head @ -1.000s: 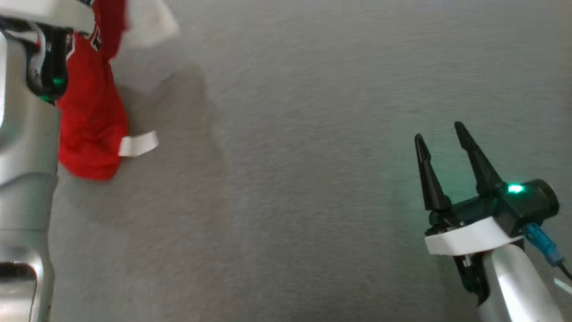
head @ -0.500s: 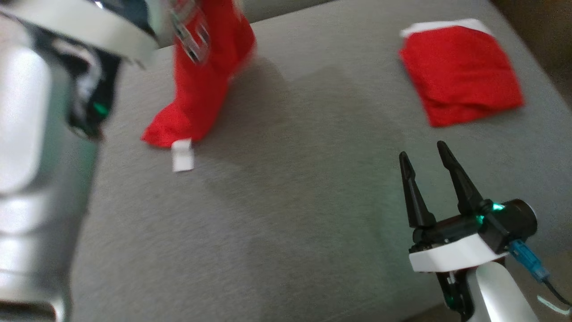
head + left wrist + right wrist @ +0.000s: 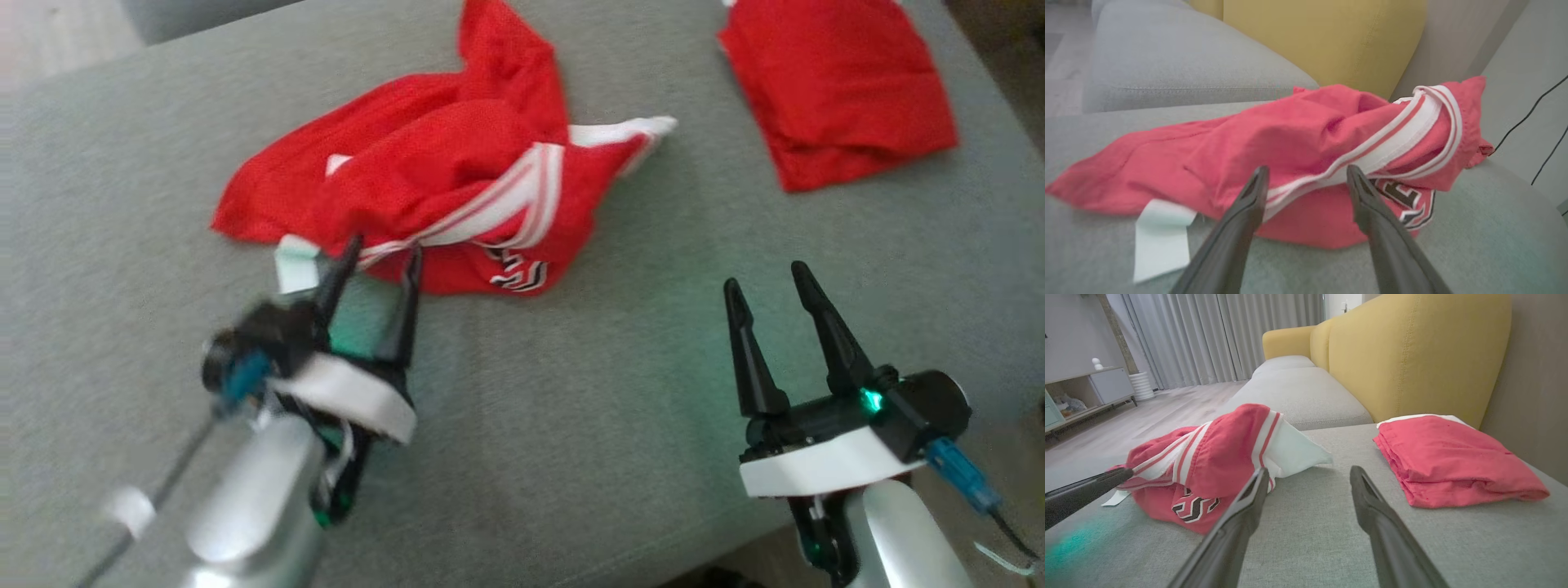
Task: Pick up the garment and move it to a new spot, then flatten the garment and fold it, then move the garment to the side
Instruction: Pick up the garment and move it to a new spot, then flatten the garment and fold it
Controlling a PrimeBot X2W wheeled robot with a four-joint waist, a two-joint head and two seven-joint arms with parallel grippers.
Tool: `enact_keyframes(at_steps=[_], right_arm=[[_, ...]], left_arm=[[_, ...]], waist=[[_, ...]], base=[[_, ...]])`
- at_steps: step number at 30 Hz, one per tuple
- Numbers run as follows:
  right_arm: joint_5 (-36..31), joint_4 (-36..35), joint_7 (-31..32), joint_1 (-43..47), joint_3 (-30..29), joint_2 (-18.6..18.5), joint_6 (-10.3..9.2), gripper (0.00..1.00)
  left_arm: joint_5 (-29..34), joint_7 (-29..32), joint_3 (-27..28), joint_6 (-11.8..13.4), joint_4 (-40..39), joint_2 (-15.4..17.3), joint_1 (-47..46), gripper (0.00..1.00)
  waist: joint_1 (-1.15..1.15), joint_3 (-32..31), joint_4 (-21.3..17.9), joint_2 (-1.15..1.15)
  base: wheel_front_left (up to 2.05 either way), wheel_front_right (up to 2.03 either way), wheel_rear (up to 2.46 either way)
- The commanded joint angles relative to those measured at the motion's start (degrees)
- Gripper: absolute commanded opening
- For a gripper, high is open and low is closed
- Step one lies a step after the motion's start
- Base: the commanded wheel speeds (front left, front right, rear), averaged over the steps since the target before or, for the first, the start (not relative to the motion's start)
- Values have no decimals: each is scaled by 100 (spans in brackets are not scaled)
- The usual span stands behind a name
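Red garment (image 3: 424, 163) at left end effector (image 3: 385, 247)

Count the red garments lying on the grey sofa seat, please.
2. The crumpled garment lies in the middle, just beyond the left end effector. The folded garment lies at the far right. More may lie outside the views.
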Motion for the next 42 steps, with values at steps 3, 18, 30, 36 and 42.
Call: enact_keyframes(at_steps=[3,18,30,36,42], right_arm=[[-18,-92,1,31,-35,7,-4,100],[-233,18,1,728,-461,8,-4,100],[-288,-56,1,1083,-491,8,-4,100],[-268,-57,1,1088,-453,8,-4,100],[-252,-77,1,1100,-470,8,-4,100]], left_arm=[[253,-750,144,223,37,-199,226,100],[1518,-838,1956,479,-2286,-867,2676,100],[1568,-838,2024,527,-2587,-897,3212,100],[1633,-839,1977,528,-2566,-897,3238,100],[1700,-839,1937,531,-2545,-898,3266,100]], waist=[[-2,-131,553,0],[-2,-1337,1938,0],[-2,-1645,2277,0],[-2,-1680,2264,0],[-2,-1675,2255,0]], base=[[0,0,0],[0,0,0],[0,0,0],[0,0,0],[0,0,0]])
